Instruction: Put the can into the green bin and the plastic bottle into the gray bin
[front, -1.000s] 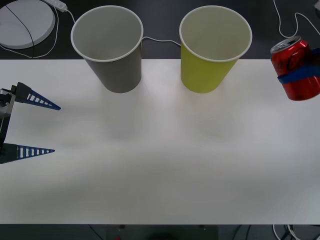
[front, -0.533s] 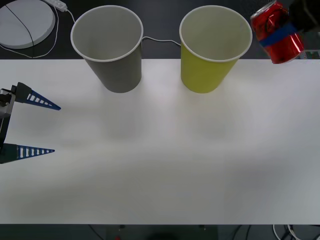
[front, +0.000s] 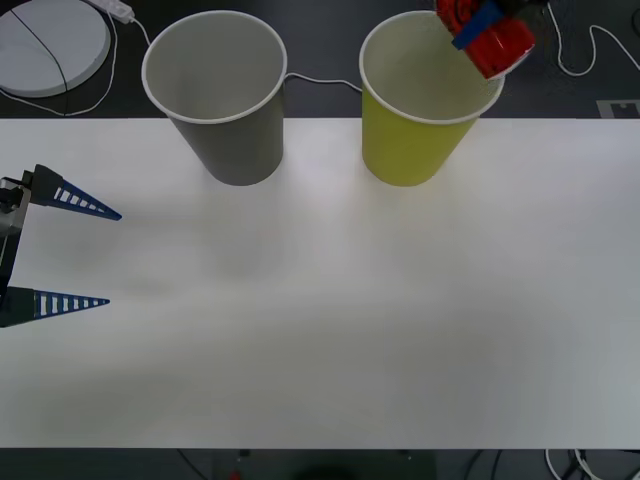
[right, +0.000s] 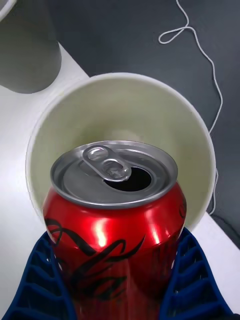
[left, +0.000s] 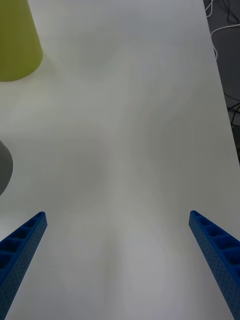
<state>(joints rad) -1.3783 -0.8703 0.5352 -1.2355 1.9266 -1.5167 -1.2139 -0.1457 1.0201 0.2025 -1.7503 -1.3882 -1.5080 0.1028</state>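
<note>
The right gripper pinches the can between its blue fingers and holds it tilted over the green bin, at about 2 o'clock on the rim, its open top leaning toward the cup's mouth (the wrist view looks past the pull-tab straight into the whitish inside). The left gripper waits spread wide at the table's 9 o'clock edge, nearer the gray bin. No plastic bottle can be made out.
</note>
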